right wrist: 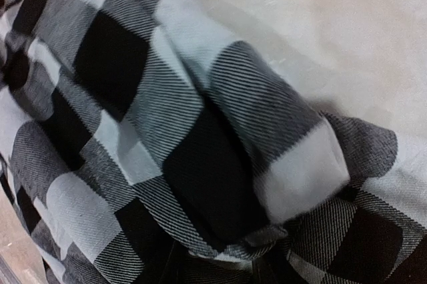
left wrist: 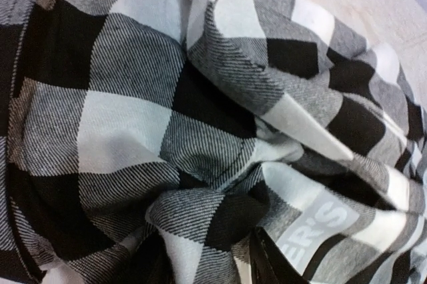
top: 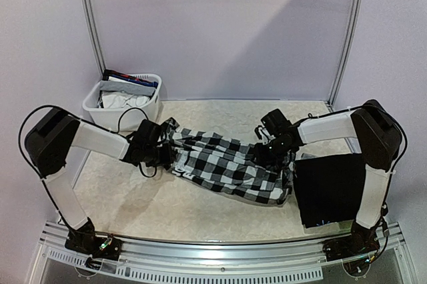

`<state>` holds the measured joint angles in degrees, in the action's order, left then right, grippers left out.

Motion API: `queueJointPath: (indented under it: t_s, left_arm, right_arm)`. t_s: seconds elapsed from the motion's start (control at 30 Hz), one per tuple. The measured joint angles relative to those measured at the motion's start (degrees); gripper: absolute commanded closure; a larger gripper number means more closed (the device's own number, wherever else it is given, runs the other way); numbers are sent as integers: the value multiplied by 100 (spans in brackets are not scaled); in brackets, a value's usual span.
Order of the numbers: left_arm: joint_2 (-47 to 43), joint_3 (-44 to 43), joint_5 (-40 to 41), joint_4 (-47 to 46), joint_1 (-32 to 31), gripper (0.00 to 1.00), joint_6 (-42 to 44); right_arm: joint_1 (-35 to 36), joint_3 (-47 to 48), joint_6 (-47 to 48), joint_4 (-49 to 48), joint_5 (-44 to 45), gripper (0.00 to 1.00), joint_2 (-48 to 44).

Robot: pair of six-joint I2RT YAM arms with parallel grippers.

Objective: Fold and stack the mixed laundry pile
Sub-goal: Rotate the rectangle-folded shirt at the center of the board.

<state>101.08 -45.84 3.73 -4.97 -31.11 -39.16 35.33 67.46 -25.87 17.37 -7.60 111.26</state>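
Note:
A black-and-white checkered shirt lies stretched across the middle of the table between my two grippers. My left gripper is at its left end, and in the left wrist view the cloth bunches into the jaws; it looks shut on the shirt. My right gripper is at the shirt's right end, and in the right wrist view a fold of the shirt gathers at the jaws. A folded black piece lies flat at the right. Other garments sit in the basket.
A white plastic basket stands at the back left corner of the beige table. A grey label with white letters shows on the shirt. White walls with metal posts close in the back and sides.

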Motion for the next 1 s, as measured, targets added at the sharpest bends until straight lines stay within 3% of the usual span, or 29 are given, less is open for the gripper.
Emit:
queueJointPath:
  t_s: [0.13, 0.53, 0.7, 0.77, 1.0]
  left_arm:
    - [717, -883, -199, 50, 236, 61, 258]
    - [2378, -3698, -872, 1384, 317, 61, 929]
    - [2769, -4540, -1200, 1727, 317, 63, 1316]
    - [2680, -4555, -1029, 1902, 304, 63, 1469]
    - [1307, -3871, 994, 2802, 162, 54, 1899]
  right_arm:
    - [442, -87, -238, 2, -85, 63, -74]
    - [1893, -450, -1128, -223, -437, 57, -363]
    - [2096, -407, -1261, -111, -472, 55, -374]
    - [2087, -275, -1204, 219, -232, 53, -431]
    - [1939, 796, -623, 1410, 739, 49, -876]
